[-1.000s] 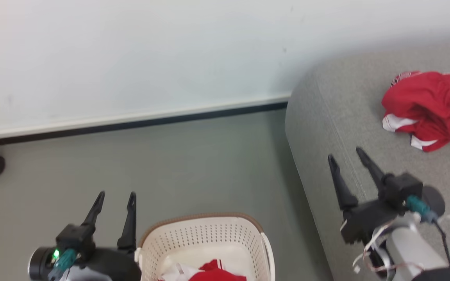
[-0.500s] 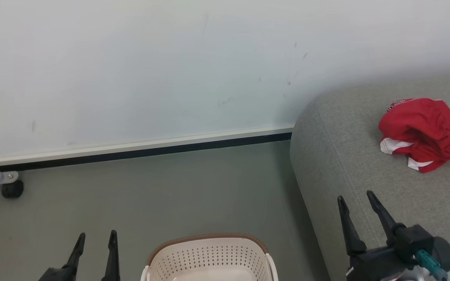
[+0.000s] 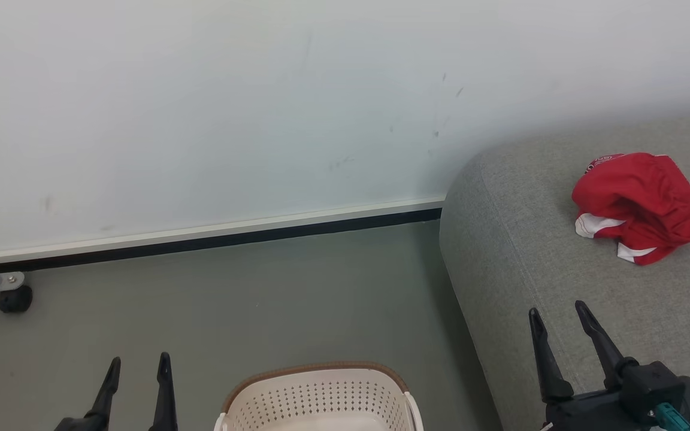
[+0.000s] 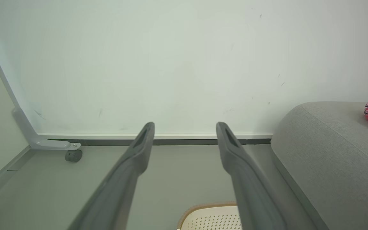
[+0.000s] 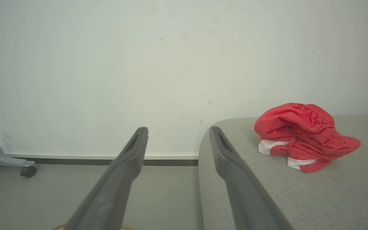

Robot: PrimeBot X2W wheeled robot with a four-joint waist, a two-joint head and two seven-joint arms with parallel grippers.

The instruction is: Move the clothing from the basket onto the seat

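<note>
A crumpled piece of red clothing (image 3: 641, 206) with white trim lies on the grey seat (image 3: 524, 251) at the right; it also shows in the right wrist view as clothing (image 5: 302, 135) on the seat (image 5: 299, 195). The far rim of the cream basket (image 3: 318, 392) with its brown edge sits at the bottom centre; its contents are out of view. My left gripper (image 3: 137, 366) stands open to the left of the basket, nothing between its fingers. My right gripper (image 3: 558, 312) is open above the seat's front edge, short of the clothing. The basket's rim (image 4: 209, 217) peeks in below the left fingers.
A white wall with a dark skirting strip (image 3: 201, 239) runs behind the grey floor (image 3: 261, 299). A black caster on a grey frame leg (image 3: 14, 298) stands at the far left by the wall.
The head camera has tilted up, so the basket and both grippers sit lower in the picture and the basket's contents have dropped out of sight. Both grippers stay open.
</note>
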